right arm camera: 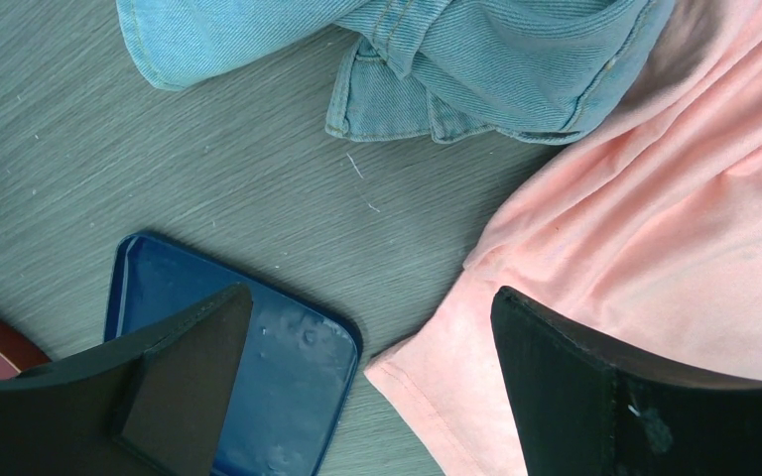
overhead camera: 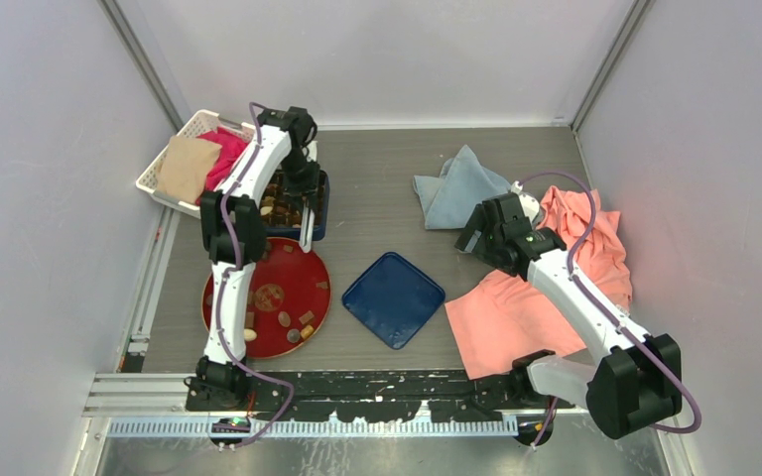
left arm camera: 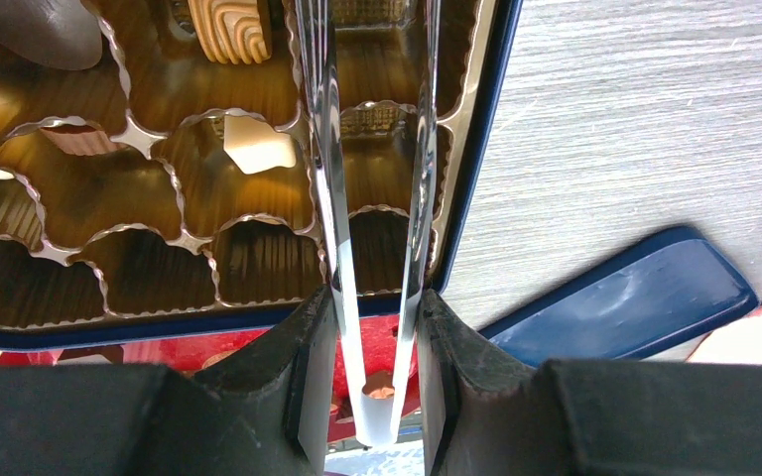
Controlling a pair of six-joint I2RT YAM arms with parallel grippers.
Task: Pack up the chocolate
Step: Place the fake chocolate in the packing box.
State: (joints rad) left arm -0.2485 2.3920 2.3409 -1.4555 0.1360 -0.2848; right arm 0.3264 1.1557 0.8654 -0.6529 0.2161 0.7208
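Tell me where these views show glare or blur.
Left wrist: bright glare streaks run down the metal tongs and the gold tray shines, while the left gripper's fingers are dark and soft. Right wrist: even light, the denim cloth crisp, right gripper's fingers near-black. Top view: flat light, soft shadows.

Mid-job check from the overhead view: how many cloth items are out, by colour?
Light blue denim cloth: 1
Salmon-pink cloth: 1
Tan cloth, in the basket: 1
Magenta cloth, in the same basket: 1
Total: 4
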